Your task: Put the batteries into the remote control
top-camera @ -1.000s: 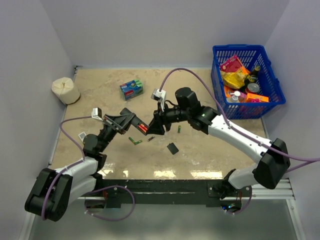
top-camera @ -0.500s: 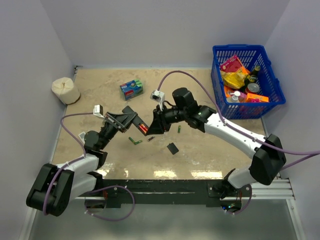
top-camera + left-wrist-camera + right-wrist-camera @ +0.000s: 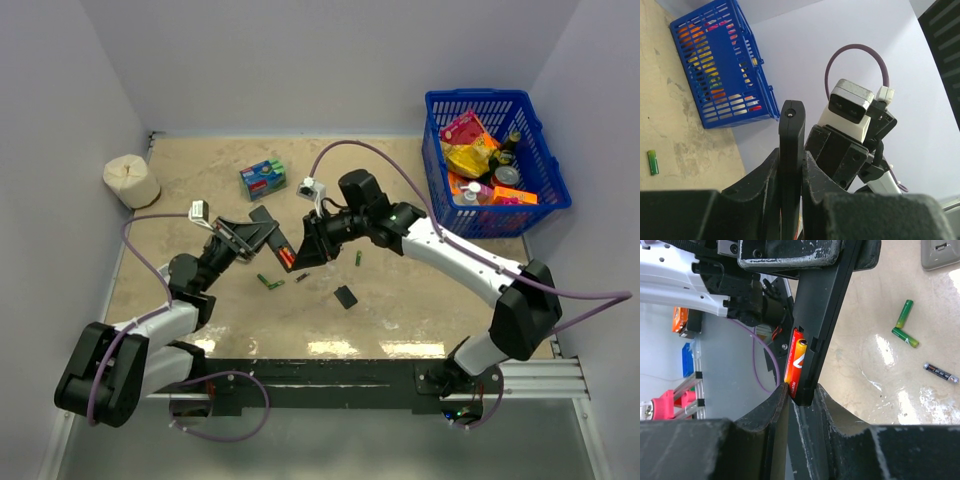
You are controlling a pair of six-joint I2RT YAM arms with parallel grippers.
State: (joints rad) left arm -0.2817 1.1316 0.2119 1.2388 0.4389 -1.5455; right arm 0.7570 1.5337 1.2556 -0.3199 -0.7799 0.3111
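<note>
Remote control (image 3: 268,228) off table at centre, held between both arms.

Top view: left gripper (image 3: 240,238) clamped on its far-left part. Right gripper (image 3: 300,255) at near-right end, at orange-red battery (image 3: 285,256). Green batteries (image 3: 268,283) and back cover (image 3: 346,296) loose on table nearby. Blue basket (image 3: 440,100) far right, well apart.

Left wrist: my fingers (image 3: 765,172) tight on remote's sides.

Right wrist: my fingers (image 3: 777,400) closed, pinching battery against remote.

Risk, my guess: battery half seated, could pop out on release; my push could twist remote in left grip. Nothing seen blocking compartment.
</note>
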